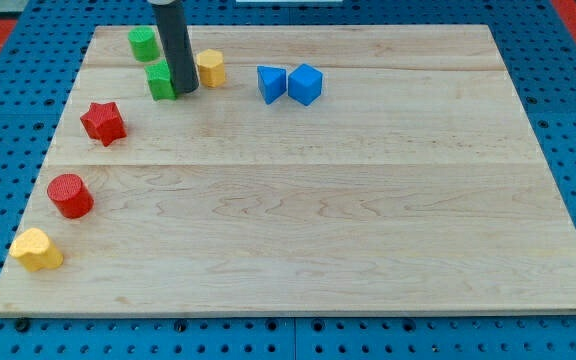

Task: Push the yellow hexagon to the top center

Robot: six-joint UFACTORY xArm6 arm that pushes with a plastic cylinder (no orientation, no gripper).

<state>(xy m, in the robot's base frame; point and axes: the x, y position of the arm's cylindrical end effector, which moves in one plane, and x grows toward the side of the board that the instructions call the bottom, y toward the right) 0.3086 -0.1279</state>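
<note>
The yellow hexagon (211,67) sits near the view's top left of the wooden board (368,200). My tip (186,91) rests on the board just left of the yellow hexagon, between it and a green block (161,80) that it partly hides. The rod rises from there to the view's top edge. A second green block (144,44) lies further up and left.
A blue triangle (271,83) and a blue cube (305,84) lie right of the yellow hexagon. A red star (103,122), a red cylinder (69,195) and a yellow heart-like block (36,250) line the board's left side.
</note>
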